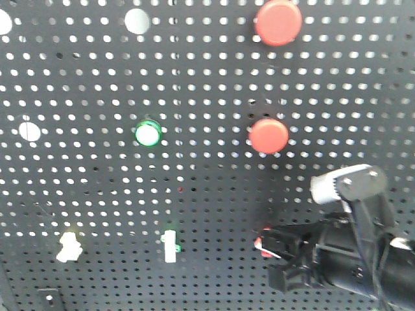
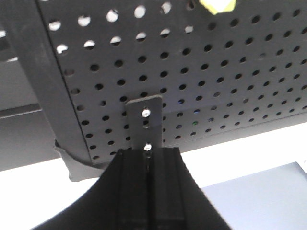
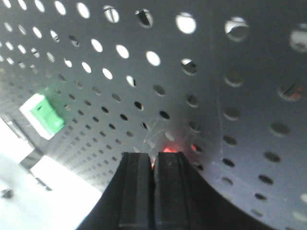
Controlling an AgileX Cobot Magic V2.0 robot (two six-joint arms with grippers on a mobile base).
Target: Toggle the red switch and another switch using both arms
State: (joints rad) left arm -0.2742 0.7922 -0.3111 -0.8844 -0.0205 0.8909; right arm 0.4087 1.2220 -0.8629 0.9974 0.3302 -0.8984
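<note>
The red switch [image 1: 261, 241] sits low on the right of the black pegboard [image 1: 214, 194], below the two round red push buttons [image 1: 269, 136], and the right end effector [image 3: 154, 160] is right up against it. In the right wrist view its fingers are pressed together with only a thin seam between them, and the red glow of the switch shows just past their tips, slightly to the right of the seam. Too much of the switch is hidden to tell which way its lever points. The other switch [image 1: 69, 247], whitish with an angled lever, is on the same low row at the far left, with a slim white toggle with green glow [image 1: 170, 245] between the two. The left end effector [image 2: 147, 158], also pressed together, is not in the front view. Its own camera shows it at the pegboard's lower edge, tips just under a small mounting plate [image 2: 145, 122] with two screws, and the yellowish switch lies up and to the right, at the top border of that picture. So the left arm probably has to rise and shift right, while the right arm needs only a short nudge. No brand, label or writing can be read anywhere.
</note>
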